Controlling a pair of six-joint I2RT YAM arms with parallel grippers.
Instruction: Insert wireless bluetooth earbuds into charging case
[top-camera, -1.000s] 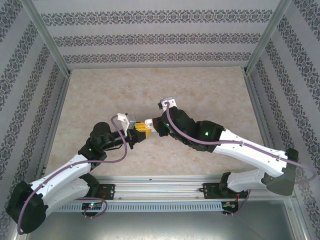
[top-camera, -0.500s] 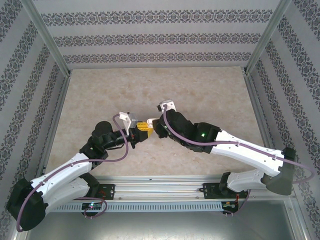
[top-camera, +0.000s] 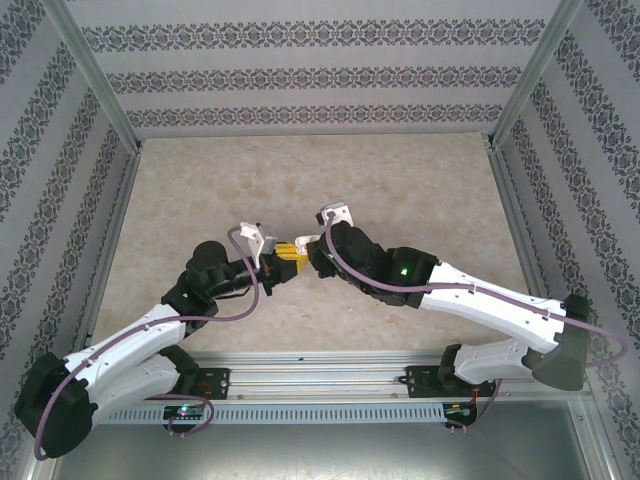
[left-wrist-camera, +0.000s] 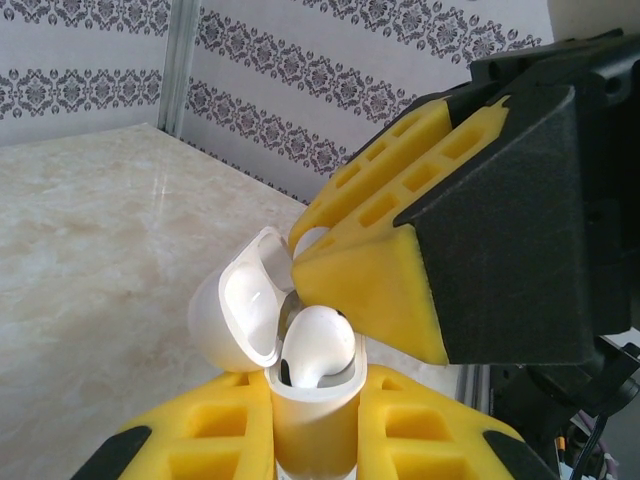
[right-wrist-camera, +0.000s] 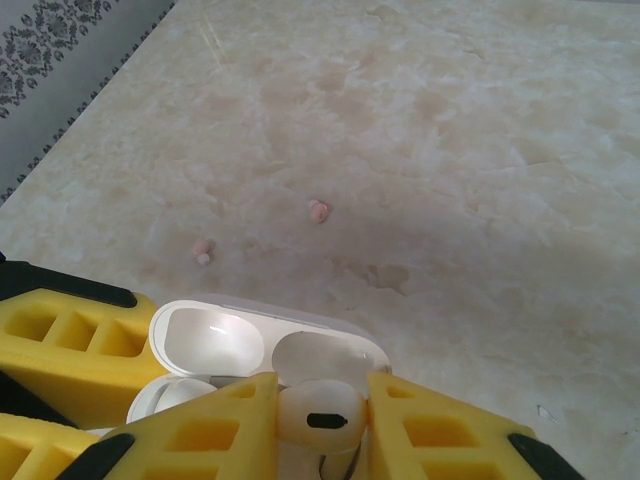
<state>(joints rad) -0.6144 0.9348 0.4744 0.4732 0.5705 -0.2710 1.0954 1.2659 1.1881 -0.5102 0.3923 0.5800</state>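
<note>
My left gripper (left-wrist-camera: 310, 425) is shut on the white charging case (left-wrist-camera: 312, 405) and holds it upright with its lid (left-wrist-camera: 238, 318) swung open. One white earbud (left-wrist-camera: 320, 345) sits in the case's near socket. My right gripper (right-wrist-camera: 318, 425) is part open around a second white earbud (right-wrist-camera: 318, 412), low over the open case (right-wrist-camera: 300, 345) beside the seated earbud (right-wrist-camera: 168, 396). In the top view the left gripper (top-camera: 281, 264) and right gripper (top-camera: 298, 247) meet tip to tip above the table's middle. The right fingers (left-wrist-camera: 370, 290) press against the lid's edge.
Two tiny pale-pink bits (right-wrist-camera: 318, 210) (right-wrist-camera: 202, 250) lie on the marble tabletop (right-wrist-camera: 450, 150) beyond the case. Patterned walls and metal frame posts (top-camera: 95, 75) ring the table. The arm bases sit on the rail (top-camera: 320, 385) at the near edge.
Both arms have shifted only slightly. The right gripper moved left and down with its earbud to the case held in the left gripper, which kept its height.
</note>
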